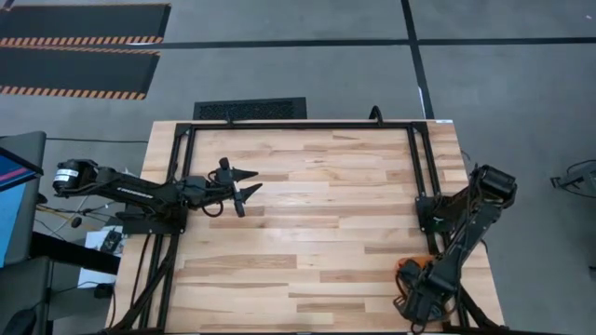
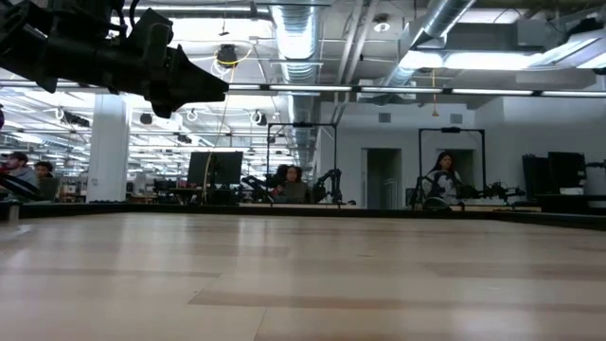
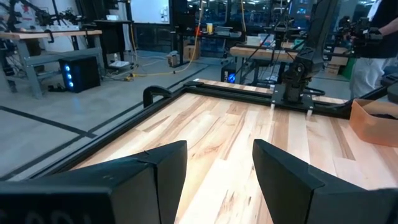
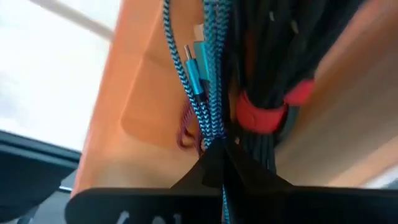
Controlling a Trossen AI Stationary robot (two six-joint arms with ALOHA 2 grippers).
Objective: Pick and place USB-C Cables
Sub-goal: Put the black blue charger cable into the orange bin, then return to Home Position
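Observation:
My right gripper (image 4: 217,163) reaches down into an orange box (image 1: 406,269) at the table's near right corner and is shut on a teal braided cable (image 4: 208,93). Its teal plug (image 4: 196,71) lies beside the strands. Right next to it is a black cable bundle (image 4: 280,56) with a red tie (image 4: 264,115), and a dark red cable (image 4: 185,134) shows below. In the high view the arm hides the cables. My left gripper (image 1: 250,181) hovers open above the table's left part, touching nothing (image 3: 217,149). My right gripper pinches the teal braided cable between its two fingers, at the strands (image 4: 211,134) just beyond the fingertips. It comes from above, pointing down into the orange box. Whether the black bundle is also caught cannot be told. The cable's far part still lies in the box.
A black frame rail (image 1: 298,126) runs along the table's far and side edges. The right arm's base (image 3: 298,81) stands at the right side, with a brown cardboard box (image 3: 373,121) beyond it. The wooden tabletop (image 1: 326,214) lies between the arms. People sit in the room behind (image 2: 440,175).

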